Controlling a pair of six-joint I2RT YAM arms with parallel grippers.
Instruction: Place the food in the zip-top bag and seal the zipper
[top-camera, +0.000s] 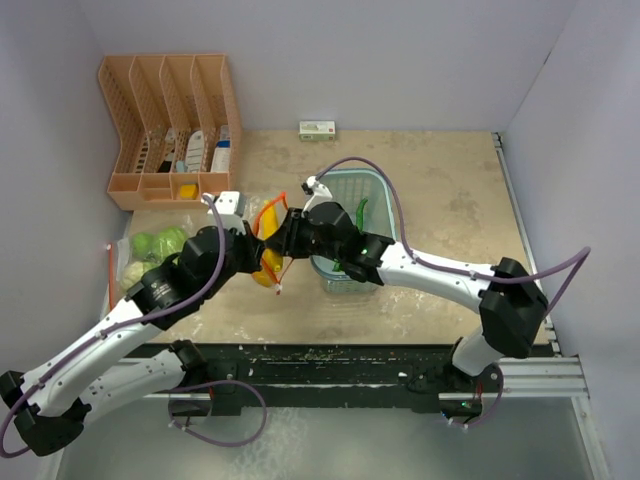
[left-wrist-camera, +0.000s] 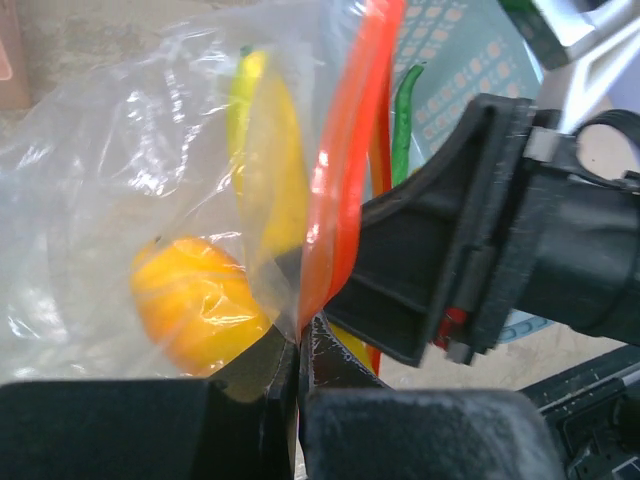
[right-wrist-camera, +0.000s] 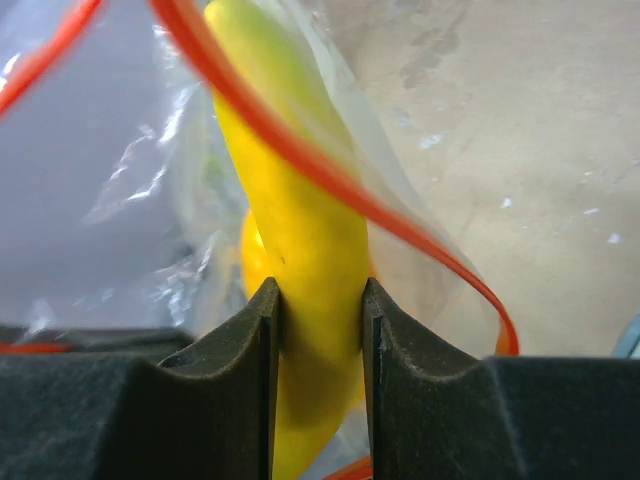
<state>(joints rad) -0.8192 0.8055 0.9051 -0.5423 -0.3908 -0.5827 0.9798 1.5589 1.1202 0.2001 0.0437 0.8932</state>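
Centre of the top view: the right tool is clamped on a long yellow fruit, holding it in the mouth of the clear bag (its red zipper rim loops around the fruit). The left tool is pinched together on the bag's edge. An orange fruit sits inside the bag. A green chili lies in the teal basket, right of centre

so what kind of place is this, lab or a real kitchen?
Looks like a lab robot test cell, not a kitchen. Plain white walls box in the table, the arms sit on a metal rail, and the food looks like toys, e.g. the cabbages.
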